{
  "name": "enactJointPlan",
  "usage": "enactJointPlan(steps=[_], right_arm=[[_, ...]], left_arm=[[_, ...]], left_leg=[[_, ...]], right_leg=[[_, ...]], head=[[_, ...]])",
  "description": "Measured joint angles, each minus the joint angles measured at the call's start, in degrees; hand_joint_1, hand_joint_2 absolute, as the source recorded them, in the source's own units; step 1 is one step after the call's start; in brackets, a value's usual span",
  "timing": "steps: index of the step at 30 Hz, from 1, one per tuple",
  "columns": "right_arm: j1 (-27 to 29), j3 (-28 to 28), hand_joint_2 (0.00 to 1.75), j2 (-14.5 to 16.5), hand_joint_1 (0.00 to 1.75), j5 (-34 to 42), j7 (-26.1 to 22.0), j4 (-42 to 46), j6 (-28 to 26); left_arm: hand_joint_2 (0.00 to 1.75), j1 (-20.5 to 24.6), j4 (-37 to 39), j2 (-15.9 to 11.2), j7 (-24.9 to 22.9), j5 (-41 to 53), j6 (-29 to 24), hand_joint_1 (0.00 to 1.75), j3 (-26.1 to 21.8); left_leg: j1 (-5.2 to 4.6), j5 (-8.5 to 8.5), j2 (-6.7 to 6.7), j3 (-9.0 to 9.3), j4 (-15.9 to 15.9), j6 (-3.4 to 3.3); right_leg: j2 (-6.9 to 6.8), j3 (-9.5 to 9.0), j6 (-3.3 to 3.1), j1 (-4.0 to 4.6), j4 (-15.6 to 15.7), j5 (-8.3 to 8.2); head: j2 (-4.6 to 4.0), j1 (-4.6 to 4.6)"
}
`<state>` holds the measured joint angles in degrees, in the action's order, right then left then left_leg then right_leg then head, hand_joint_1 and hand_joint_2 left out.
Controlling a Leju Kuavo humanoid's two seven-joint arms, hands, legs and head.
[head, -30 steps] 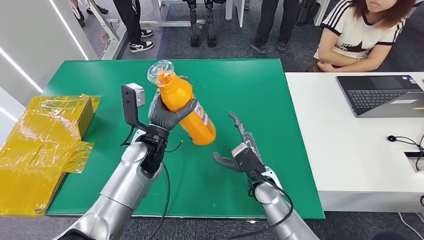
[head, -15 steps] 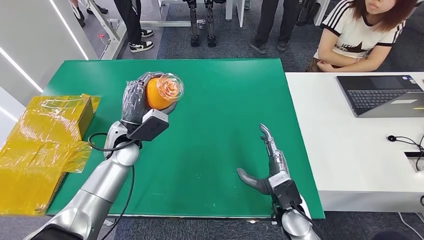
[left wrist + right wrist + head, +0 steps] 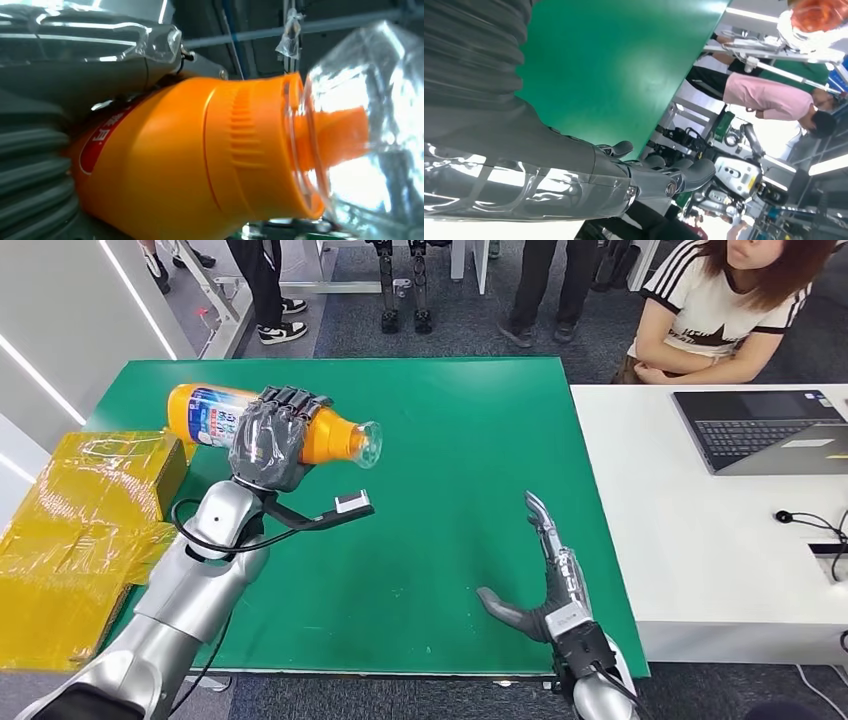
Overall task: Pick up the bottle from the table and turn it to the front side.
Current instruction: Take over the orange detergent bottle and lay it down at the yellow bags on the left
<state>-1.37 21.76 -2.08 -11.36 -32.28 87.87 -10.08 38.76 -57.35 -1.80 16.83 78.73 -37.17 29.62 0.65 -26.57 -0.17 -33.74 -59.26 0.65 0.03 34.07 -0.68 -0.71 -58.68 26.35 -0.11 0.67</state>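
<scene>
The bottle point(image 3: 270, 430) is held lying level above the far left part of the green desk point(image 3: 450, 440), gripped round its middle by the left hand point(image 3: 272, 440). Its base is pointed toward the desk's left edge and its clear cap point(image 3: 366, 443) toward the desk's centre. A blue and white label point(image 3: 212, 415) is seen on the part nearest the base; its print is too small to be read. In the left wrist view the orange shoulder point(image 3: 200, 165) and the clear cap point(image 3: 365, 125) are seen close up, and part of a red label point(image 3: 102, 140) is hidden by the hand's grey cover.

The right hand point(image 3: 550, 585) is held near the desk's near right corner, holding nothing, with fingers straight and thumb spread apart. It does not touch the desk.

A broad bare stretch of green surface lies between the two hands. Just beside the desk's left edge sits a yellow wrapped box point(image 3: 110, 475); part of it is cut off by the frame. A white desk point(image 3: 700, 540) abuts the right edge and carries a laptop point(image 3: 765, 430). A seated person point(image 3: 720, 310) is at its far side, partly cut off at the top.
</scene>
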Motion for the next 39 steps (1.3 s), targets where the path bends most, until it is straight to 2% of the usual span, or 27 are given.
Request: enactJointPlan(steps=[3, 7, 12, 16, 21, 26, 32, 39], right_arm=[[0.5, -0.5, 1.75, 0.0, 0.00, -0.1, -0.1, 0.8, -0.1], [1.7, -1.6, 1.75, 0.0, 0.00, 0.2, -0.6, 2.1, -1.3], [3.7, -3.2, 1.75, 0.0, 0.00, 0.9, -0.8, 5.1, -1.6], [5.2, -4.6, 1.75, 0.0, 0.00, 1.1, -1.2, 6.8, -0.6], [6.6, -6.0, 1.75, 0.2, 0.00, 1.9, -2.1, 7.3, 1.5], [6.9, -7.3, 1.75, 0.4, 0.00, 2.7, -2.2, 7.3, 2.8], [7.3, -8.1, 1.75, 0.7, 0.00, 2.8, -2.0, 7.4, 3.1], [8.4, -9.5, 1.75, 1.2, 0.00, 2.8, -1.8, 7.8, 4.8]], left_arm=[[1.75, 0.9, 0.3, -0.6, -2.5, 3.9, 1.4, 1.75, 0.3], [1.75, 2.9, 2.9, -1.7, -10.1, 10.0, 4.0, 1.75, 2.4], [1.75, 4.6, 6.1, -4.6, -18.4, 10.9, 9.2, 1.75, 5.5], [1.75, 4.3, 8.6, -7.4, -25.5, 11.0, 14.3, 1.75, 7.7], [1.75, 0.8, 9.9, -10.9, -29.4, 11.0, 18.6, 1.75, 8.1], [1.75, -3.1, 10.0, -14.5, -30.8, 11.0, 19.9, 1.75, 8.0], [1.75, -5.1, 10.1, -16.7, -31.1, 11.1, 23.0, 1.75, 7.2], [1.75, -10.8, 9.6, -18.2, -26.6, 11.1, 23.1, 1.75, 1.8]], left_leg=[[0.00, 0.00, 0.00, 0.00, 0.0, 0.00], [0.00, 0.00, 0.01, 0.00, 0.0, 0.00], [0.01, 0.00, 0.10, 0.01, 0.0, 0.00], [0.02, 0.00, 0.15, 0.00, 0.0, 0.00], [0.02, 0.00, 0.20, -0.02, 0.1, 0.01], [0.02, 0.00, 0.18, -0.06, 0.1, 0.01], [0.01, 0.01, 0.24, -0.08, 0.1, 0.02], [0.02, 0.00, 0.22, -0.09, 0.1, 0.02]], right_leg=[[0.00, 0.01, 0.00, 0.00, 0.0, 0.00], [0.00, 0.00, 0.00, 0.00, 0.0, -0.01], [0.08, 0.03, 0.00, 0.00, 0.0, -0.01], [0.13, 0.06, -0.01, 0.00, 0.0, -0.01], [0.18, 0.07, -0.01, 0.00, 0.0, 0.00], [0.14, 0.15, -0.01, 0.01, 0.0, 0.00], [0.19, 0.13, -0.03, 0.00, 0.0, -0.02], [0.17, 0.18, -0.03, 0.01, 0.0, 0.00]], head=[[0.00, 0.00], [0.00, -0.01], [0.00, 0.01], [0.00, 0.01], [0.00, 0.00], [0.00, 0.01], [0.00, 0.01], [0.00, 0.00]])
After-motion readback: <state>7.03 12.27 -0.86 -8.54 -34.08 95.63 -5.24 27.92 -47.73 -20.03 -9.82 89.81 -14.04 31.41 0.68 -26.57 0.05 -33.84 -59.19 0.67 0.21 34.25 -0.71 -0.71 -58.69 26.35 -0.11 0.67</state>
